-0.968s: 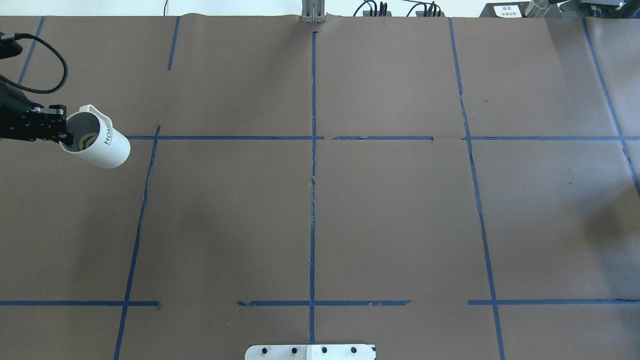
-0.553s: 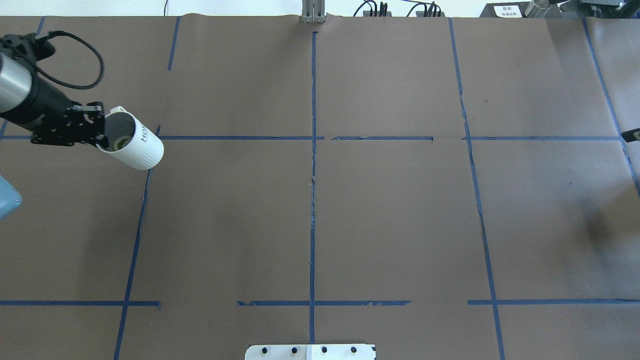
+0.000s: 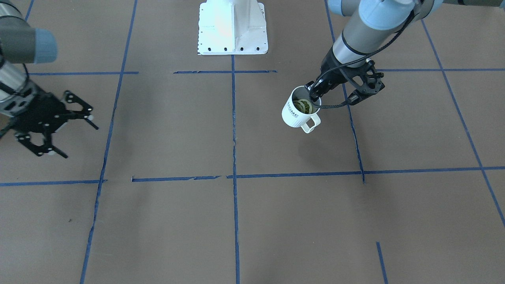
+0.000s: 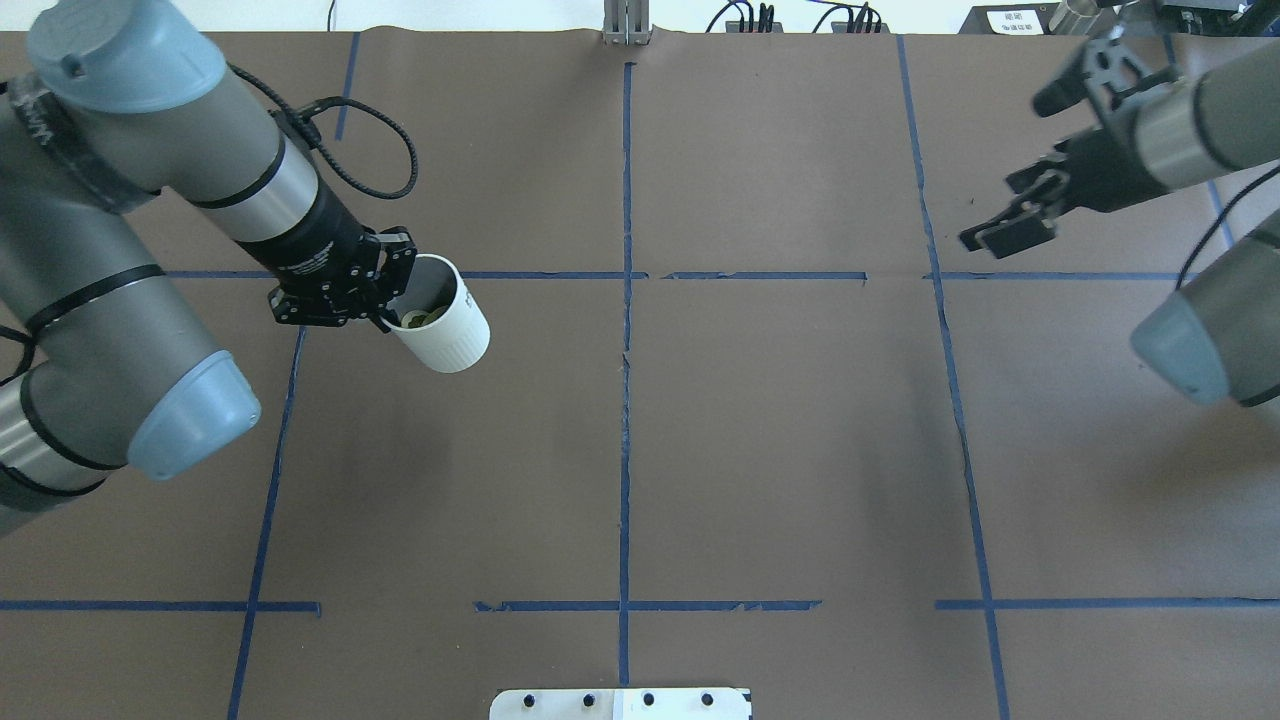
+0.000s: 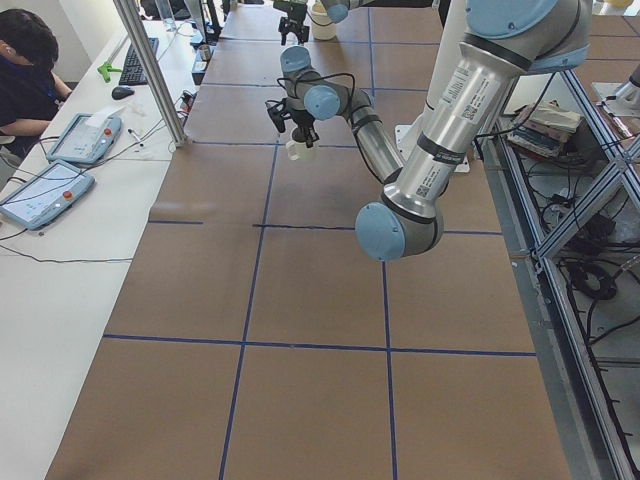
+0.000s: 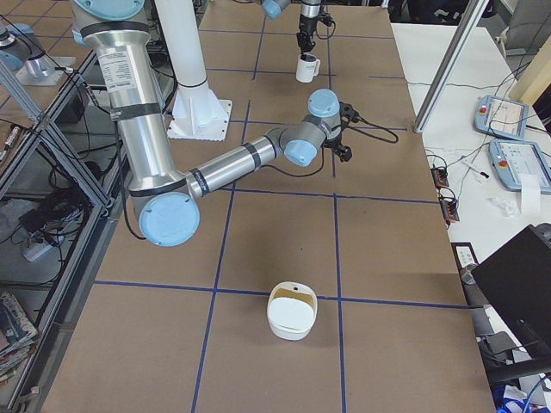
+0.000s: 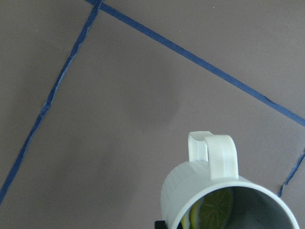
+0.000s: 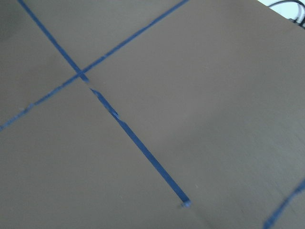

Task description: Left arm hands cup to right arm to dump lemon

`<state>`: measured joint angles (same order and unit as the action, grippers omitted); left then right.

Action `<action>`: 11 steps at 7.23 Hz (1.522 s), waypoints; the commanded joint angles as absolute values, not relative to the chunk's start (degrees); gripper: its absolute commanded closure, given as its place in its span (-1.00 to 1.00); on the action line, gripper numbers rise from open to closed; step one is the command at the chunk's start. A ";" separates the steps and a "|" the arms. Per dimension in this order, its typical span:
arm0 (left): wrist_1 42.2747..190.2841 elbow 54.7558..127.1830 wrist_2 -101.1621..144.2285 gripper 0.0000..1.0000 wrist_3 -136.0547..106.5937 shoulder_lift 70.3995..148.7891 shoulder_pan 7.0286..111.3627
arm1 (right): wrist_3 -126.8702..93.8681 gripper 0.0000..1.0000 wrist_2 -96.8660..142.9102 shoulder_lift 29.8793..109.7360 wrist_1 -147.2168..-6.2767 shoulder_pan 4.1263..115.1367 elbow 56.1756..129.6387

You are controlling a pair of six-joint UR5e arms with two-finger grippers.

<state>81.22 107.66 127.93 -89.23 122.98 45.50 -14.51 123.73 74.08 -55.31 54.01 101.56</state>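
**Table** (image 4: 800,450): long, covered in brown paper; ruled into squares by blue tape lines (image 4: 625,400), torn in places; white metal base plate (image 3: 232,27) at the robot's edge.

**Room:** metal framing with cables and clutter behind the robot; white side desk (image 5: 70,250) on the operators' side, carrying two grey handheld consoles (image 5: 45,190); a seated person (image 5: 25,70) in dark clothing at it.

**Left arm** (image 4: 130,200): grey and silver, pale blue joint caps; reached in over the table's left half.

**Right arm** (image 4: 1200,130): same make; stood over the far right part.

**Cream round bowl** (image 6: 292,311): sat on the paper at the robot's right end, beside a tape line; seen in the exterior right view only.

**Right gripper** (image 3: 81,142): black; fingers spread wide, nothing between them; well apart from the mug.

**Left gripper** (image 4: 388,305): black; clamped on the mug's rim.

**Small white ribbed mug** (image 4: 450,325): tilted, raised clear of the paper with its shadow lying apart; left of the centre line, near a tape crossing.

**Yellow-green lemon slice** (image 3: 303,105): inside the mug, against its grey wall.

**View notes:** the front-facing view showed the loop handle and "HOME" lettering; the overhead view hid the handle; the left wrist view showed handle, mouth and the slice's segments close up; the right wrist view showed only blurred paper and tape.
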 commanded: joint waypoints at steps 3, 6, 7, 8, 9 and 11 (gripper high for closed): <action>81.47 102.57 127.97 1.00 -95.71 130.60 44.65 | -20.30 -0.99 102.27 66.83 -38.68 34.67 101.78; 81.91 102.83 127.97 1.00 -101.49 132.54 43.77 | -20.39 -0.99 86.99 64.78 -37.28 26.13 102.04; 82.87 102.83 128.06 1.00 -102.82 132.63 43.60 | -20.39 -0.99 84.49 64.69 -35.00 23.84 101.52; 83.40 102.83 127.97 1.00 -105.09 133.41 42.38 | -20.48 -0.99 84.20 64.60 -34.63 23.47 101.69; 83.76 102.92 127.97 1.00 -107.03 134.20 41.93 | -22.65 -0.99 84.11 64.60 -34.63 23.38 101.86; 83.76 103.09 127.97 1.00 -107.75 134.56 41.92 | -27.32 -0.99 84.11 64.60 -34.63 23.38 102.04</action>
<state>83.69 102.99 127.97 -107.18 134.32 42.02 -25.14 84.20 64.61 -34.68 23.45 101.92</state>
